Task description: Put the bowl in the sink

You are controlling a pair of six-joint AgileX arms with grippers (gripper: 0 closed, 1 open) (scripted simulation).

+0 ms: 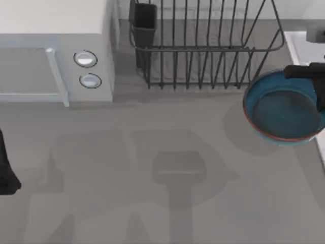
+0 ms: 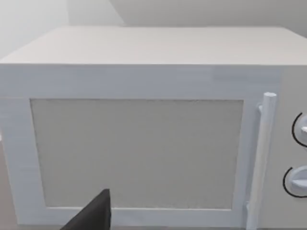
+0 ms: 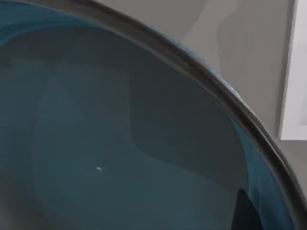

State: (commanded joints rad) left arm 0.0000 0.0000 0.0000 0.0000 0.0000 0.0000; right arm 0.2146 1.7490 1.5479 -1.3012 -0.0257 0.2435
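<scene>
At the worktop's [image 1: 152, 213] far left corner stood a white microwave [image 1: 56, 51] with two round knobs [image 1: 87, 68], and my left wrist view faced its door [image 2: 136, 153] and bar handle [image 2: 261, 158] from close by. Along the far edge, beside the microwave, sat a dark wire dish rack [image 1: 203, 46] with a black cup [image 1: 144, 25] in its near-left corner. The rack's right end stood just beyond the bowl [image 1: 282, 109], which hung at the worktop's right edge, its blue body overlapping the pale rim of the sink [image 1: 304, 48]. My right gripper [image 1: 312, 76] reached over the bowl's far-right rim; its fingers were clamped on that rim. My left arm [image 1: 6, 168] sat parked at the worktop's left edge, and its pincer's spread I could not tell.
</scene>
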